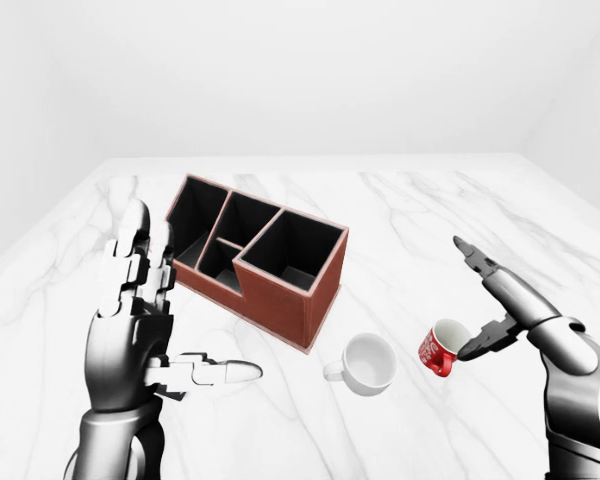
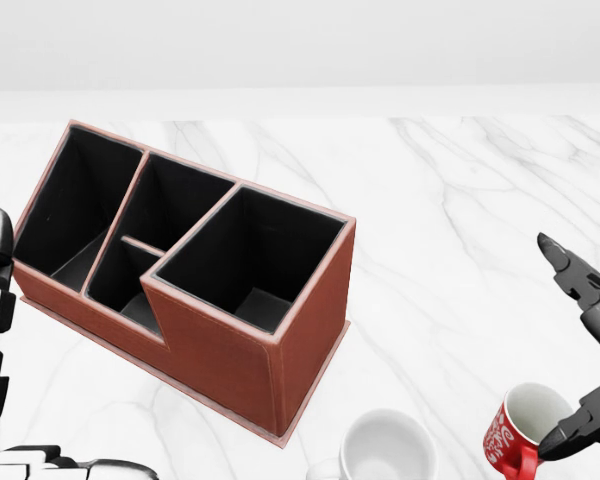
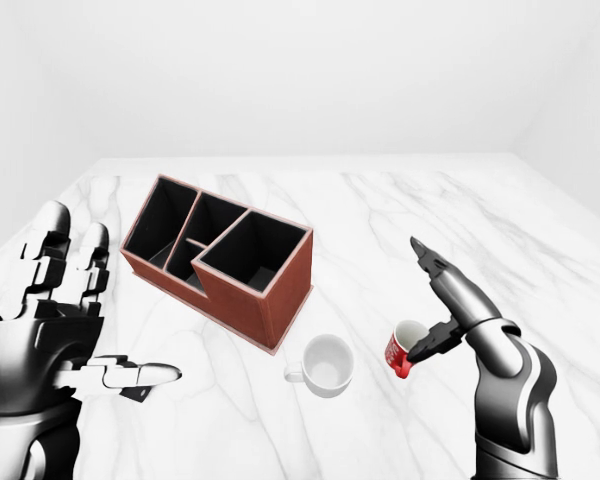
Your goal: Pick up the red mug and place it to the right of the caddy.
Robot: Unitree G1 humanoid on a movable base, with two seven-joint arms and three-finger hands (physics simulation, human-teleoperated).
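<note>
The red mug (image 2: 513, 432) stands upright on the marble at the lower right of the head view, its handle toward the bottom edge. My right hand (image 1: 466, 300) is open just right of it, index finger stretched up and away, thumb tip against the mug's right rim. Nothing is closed round the mug. The brown caddy (image 2: 230, 360) with several black compartments sits at an angle left of centre. My left hand (image 1: 185, 315) is open and held upright at the left, below and left of the caddy, thumb pointing right, holding nothing.
A white mug (image 1: 366, 362) stands between the caddy's near corner and the red mug. The white marble table (image 1: 410, 215) stretches bare right of the caddy and toward the top of the view. Plain white walls lie behind.
</note>
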